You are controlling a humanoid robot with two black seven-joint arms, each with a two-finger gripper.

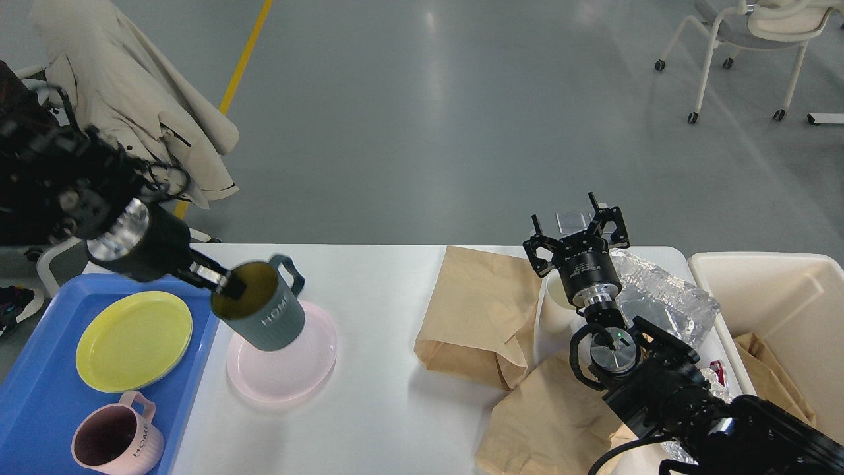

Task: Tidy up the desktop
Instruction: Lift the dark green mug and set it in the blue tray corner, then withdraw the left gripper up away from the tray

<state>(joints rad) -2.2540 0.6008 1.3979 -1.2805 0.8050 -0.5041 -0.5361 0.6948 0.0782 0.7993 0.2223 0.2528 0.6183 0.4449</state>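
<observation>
With its fingers clenched on the rim of the grey mug (264, 310) (tilted, over the pink plate (283, 363)), the left gripper (221, 282) did best lifting it steeply beside the blue tray (39, 396) at nine o'clock on the white counter (382, 409), while the right gripper (575, 227) hung released.

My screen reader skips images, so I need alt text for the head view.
The left pincer holds a grey-green mug by its rim, lifted above a pink plate on the white desktop. The right pincer hovers open over brown paper bags.
</observation>
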